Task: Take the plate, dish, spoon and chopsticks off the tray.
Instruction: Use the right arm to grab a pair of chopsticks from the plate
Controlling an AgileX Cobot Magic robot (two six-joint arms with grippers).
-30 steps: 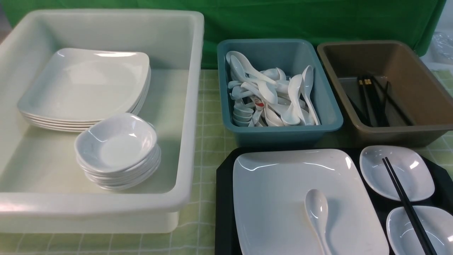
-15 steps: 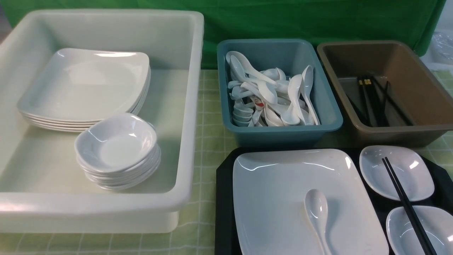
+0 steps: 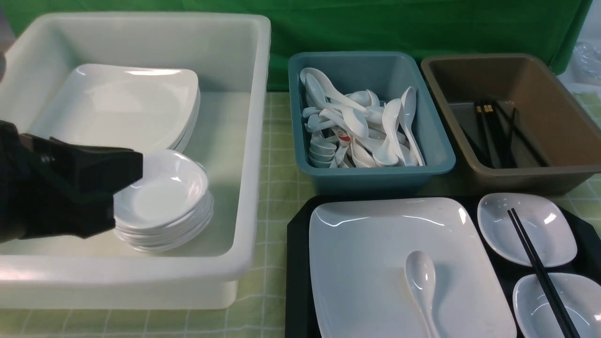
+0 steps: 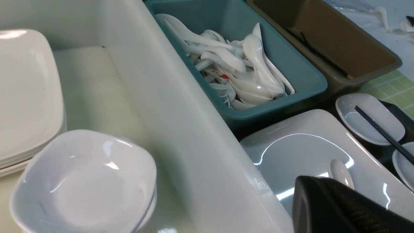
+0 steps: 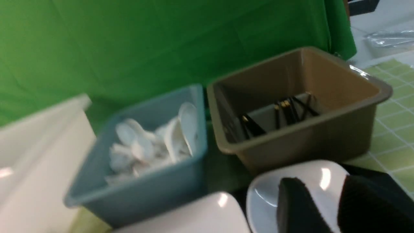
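The plate (image 3: 366,253) sits on the tray (image 3: 297,281) with the spoon (image 3: 420,277) lying loose on it. The chopsticks (image 3: 535,267) rest across two small dishes (image 3: 530,225) beside it. My right pincer (image 5: 326,194) hangs near one of them, parted and empty. My left pincer (image 3: 124,169) hovers over the white tub (image 3: 256,117); it is shut and empty. Tilting the plate could slide the spoon off.

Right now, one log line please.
cleared: nothing | tray: plate, spoon on it, chopsticks across small bowls | left end effector: above white tub, shut, empty | right end effector: open
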